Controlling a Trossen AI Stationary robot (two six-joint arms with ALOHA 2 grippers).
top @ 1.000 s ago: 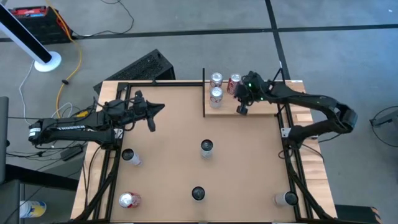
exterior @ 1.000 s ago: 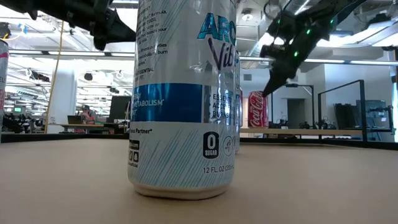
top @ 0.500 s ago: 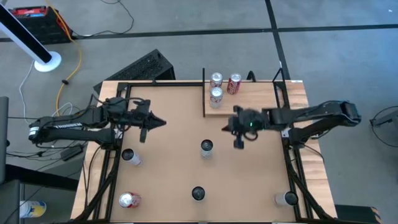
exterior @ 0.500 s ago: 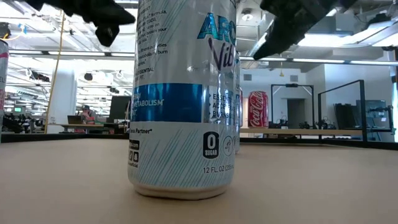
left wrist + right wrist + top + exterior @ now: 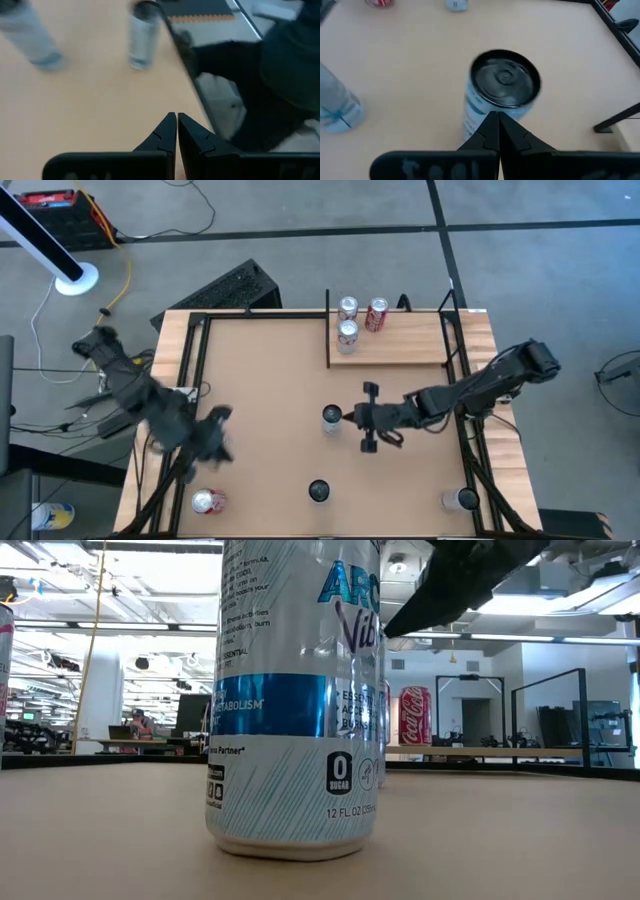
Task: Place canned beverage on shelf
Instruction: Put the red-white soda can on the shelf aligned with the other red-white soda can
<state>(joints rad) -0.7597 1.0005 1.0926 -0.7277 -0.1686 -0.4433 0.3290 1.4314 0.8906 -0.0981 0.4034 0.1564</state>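
Tabletop: right claw [image 5: 352, 416] closed, empty, beside can [image 5: 332, 416].

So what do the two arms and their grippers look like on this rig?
Both arms are dark, slim and jointed. The right gripper has two black, wedge-shaped fingers tapering to a point on a black crossbar; the left gripper matches it. In the overhead view both arms read plain black; no markings are legible.
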